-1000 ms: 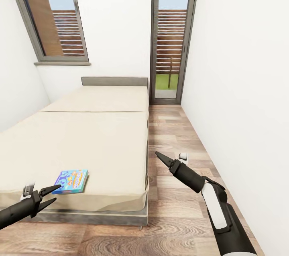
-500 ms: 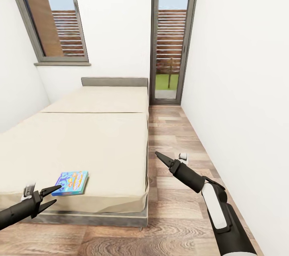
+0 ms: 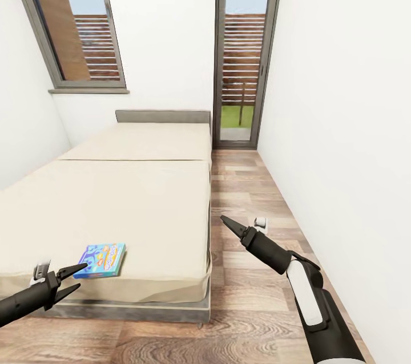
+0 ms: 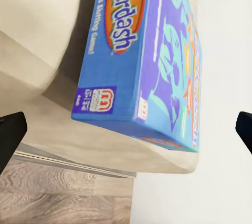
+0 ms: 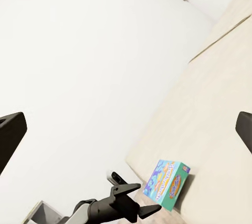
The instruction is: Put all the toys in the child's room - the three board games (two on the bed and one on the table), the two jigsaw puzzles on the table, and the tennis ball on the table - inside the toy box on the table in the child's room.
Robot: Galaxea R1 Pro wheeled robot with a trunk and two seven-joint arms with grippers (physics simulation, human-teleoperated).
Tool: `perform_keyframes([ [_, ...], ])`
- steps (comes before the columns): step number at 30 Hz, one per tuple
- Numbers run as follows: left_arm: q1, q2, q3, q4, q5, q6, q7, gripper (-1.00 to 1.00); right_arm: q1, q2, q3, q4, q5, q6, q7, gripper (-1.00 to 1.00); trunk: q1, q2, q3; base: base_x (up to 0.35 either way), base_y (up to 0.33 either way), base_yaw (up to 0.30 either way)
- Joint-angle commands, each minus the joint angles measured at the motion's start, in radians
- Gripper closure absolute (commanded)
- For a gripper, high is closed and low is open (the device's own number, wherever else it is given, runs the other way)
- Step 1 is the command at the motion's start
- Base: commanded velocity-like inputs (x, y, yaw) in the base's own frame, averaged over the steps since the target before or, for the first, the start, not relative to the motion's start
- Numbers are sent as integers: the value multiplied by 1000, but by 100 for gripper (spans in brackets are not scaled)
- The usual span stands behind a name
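Note:
One board game (image 3: 101, 259), a flat blue box with cartoon print, lies on the beige bed (image 3: 142, 198) near its front edge. In the left wrist view the board game (image 4: 147, 61) reads "Balderdash" and sits just ahead of the fingers. My left gripper (image 3: 80, 275) hovers open just in front of and left of the box, nothing between its fingers. My right gripper (image 3: 225, 221) hangs over the floor to the right of the bed, open and empty. The right wrist view looks across at the board game (image 5: 169, 184) and the left gripper (image 5: 148, 197). The toy box and the table are out of view.
A grey headboard (image 3: 162, 116) ends the bed at the far wall. A tall glass door (image 3: 242, 50) and a window (image 3: 74, 21) are behind it. A strip of wood-plank floor (image 3: 257, 193) runs between the bed and the white right wall (image 3: 342, 124).

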Motion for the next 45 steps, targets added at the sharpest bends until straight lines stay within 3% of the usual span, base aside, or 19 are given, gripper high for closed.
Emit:
perform_keyframes([
  [1,-2,0,3,0,29,-10,-8,-100,-1,1,-2,0,-3,6,2,-100,0,0,-1,0,0,0],
  [5,-2,0,3,0,29,-10,-8,-100,-1,1,-2,1,-3,6,3,-100,0,0,-1,0,0,0],
  [9,-2,0,3,0,29,-10,-8,-100,-1,1,-2,1,-4,5,3,-100,-16,28,12,0,0,0],
  [45,-2,0,3,0,29,-10,-8,-100,0,1,-2,0,-4,5,4,-100,-16,28,12,0,0,0],
])
